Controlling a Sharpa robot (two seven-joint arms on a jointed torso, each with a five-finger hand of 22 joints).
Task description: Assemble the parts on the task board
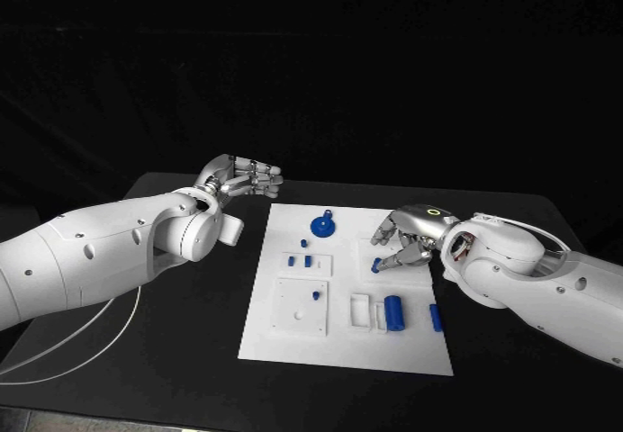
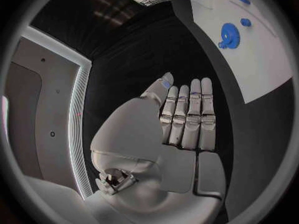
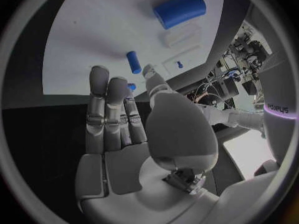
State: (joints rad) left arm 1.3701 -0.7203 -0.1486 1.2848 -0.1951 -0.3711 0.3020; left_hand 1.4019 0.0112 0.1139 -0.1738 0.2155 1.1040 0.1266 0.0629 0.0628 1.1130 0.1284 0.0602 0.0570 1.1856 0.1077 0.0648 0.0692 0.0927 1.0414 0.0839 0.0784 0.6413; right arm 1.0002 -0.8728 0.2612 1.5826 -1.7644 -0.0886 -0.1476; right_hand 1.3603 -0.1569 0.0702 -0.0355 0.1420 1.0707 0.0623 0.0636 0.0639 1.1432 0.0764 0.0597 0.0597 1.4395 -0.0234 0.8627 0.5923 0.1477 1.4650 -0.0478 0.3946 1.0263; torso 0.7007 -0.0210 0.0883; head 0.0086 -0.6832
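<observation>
Two robot hands: our left robot hand hangs partly open and empty off the task board; our right robot hand pinches a small blue part over it.

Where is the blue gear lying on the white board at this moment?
In the head view the blue gear lies near the far edge of the task board, between the two hands, with a small blue part just in front of it.

A black surface is seen, with a dark backdrop hung behind its far edge. A thin white cable is looped across the near left part of the surface.
</observation>
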